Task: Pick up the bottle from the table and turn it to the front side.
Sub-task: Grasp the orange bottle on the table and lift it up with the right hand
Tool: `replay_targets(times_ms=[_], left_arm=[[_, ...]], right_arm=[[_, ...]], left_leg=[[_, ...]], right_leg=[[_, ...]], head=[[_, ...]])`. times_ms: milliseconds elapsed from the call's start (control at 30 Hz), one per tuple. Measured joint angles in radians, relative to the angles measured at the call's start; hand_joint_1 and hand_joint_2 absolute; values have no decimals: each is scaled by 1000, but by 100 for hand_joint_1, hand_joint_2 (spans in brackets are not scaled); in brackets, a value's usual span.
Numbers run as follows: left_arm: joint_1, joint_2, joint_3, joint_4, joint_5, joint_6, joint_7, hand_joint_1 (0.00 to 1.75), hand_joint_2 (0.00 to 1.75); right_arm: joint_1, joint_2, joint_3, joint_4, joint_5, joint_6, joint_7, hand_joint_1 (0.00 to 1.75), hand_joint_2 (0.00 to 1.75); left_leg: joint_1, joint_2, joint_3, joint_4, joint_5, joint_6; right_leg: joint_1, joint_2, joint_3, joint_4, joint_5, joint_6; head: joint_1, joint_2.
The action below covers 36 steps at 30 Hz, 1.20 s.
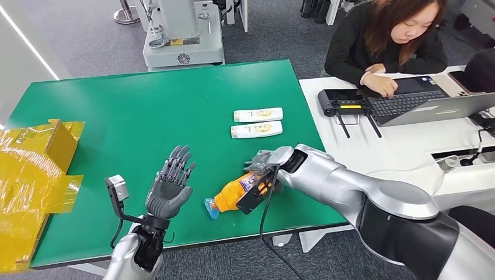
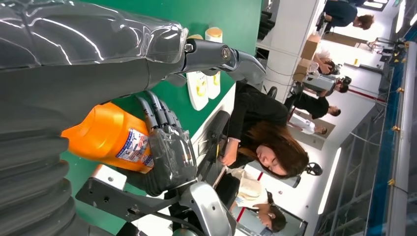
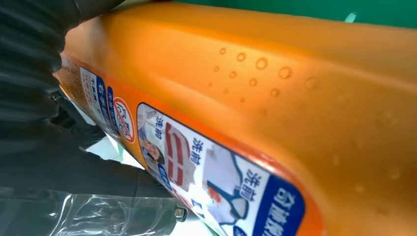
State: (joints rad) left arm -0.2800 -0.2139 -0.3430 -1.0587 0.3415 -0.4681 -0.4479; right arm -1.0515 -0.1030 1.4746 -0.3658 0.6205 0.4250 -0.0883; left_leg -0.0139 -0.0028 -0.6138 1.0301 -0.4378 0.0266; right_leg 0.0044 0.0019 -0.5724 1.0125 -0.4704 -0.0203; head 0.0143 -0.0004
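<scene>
Green table [image 1: 146, 116] in an office, white desk [image 1: 408, 146] butted against its right side, where a person [image 1: 385, 41] sits typing at a laptop [image 1: 432, 105]. Grey machine base [image 1: 184, 35] stands behind the table's far edge, crumpled yellow packaging [image 1: 32, 175] at the left edge. Right hand [image 1: 262, 166] grips the orange bottle [image 1: 233, 195] around its body near the table's front edge; bottle lies roughly on its side, blue cap [image 1: 211, 207] pointing toward the left hand, and I cannot tell if it touches the table or is just off it. Right wrist view: the bottle's side with a printed label [image 3: 196, 162] showing, raised bubble pattern on the orange plastic, dark fingers [image 3: 74, 167] wrapped around the labelled end. Left hand [image 1: 169, 186] is raised beside the bottle with fingers spread, holding nothing, near but not touching. Left wrist view shows the same bottle with the right hand's fingers closed on the labelled part. Two white tubes [image 1: 257, 122] lie side by side further back on the green, well apart from both hands.
</scene>
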Motion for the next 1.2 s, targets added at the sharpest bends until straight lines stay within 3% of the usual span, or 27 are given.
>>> replay_targets(times_ms=[400,633,833,1033,1200], left_arm=[[47,5,2,3,-25,6,-15,0,175],[84,12,4,-9,-57,47,-33,0,175],[125,17,16,-52,-86,90,-34,0,175],[142,21,24,-90,-98,104,-22,0,175],[147,21,24,-106,-86,104,-12,0,175]], right_arm=[[-7,-21,14,-9,-35,-60,-11,175,175],[27,-60,-38,-30,-148,-176,-30,175,175],[108,-139,-154,-101,-252,-267,-68,175,175],[239,-247,-283,-261,-272,-337,-61,175,175],[354,-298,-394,-376,-251,-379,-34,175,175]], left_leg=[[0,-2,1,0,0,1],[0,-1,1,0,0,1],[0,-3,0,1,0,1],[1,-4,0,1,-2,2],[1,-3,2,0,-3,2]], right_leg=[[0,-2,2,-1,1,1],[0,-2,2,-1,1,1],[0,-4,2,-1,1,1],[0,-4,3,-3,-1,2],[1,-3,4,-4,-2,3]], head=[[0,0],[0,0],[0,0],[0,0],[0,0]])
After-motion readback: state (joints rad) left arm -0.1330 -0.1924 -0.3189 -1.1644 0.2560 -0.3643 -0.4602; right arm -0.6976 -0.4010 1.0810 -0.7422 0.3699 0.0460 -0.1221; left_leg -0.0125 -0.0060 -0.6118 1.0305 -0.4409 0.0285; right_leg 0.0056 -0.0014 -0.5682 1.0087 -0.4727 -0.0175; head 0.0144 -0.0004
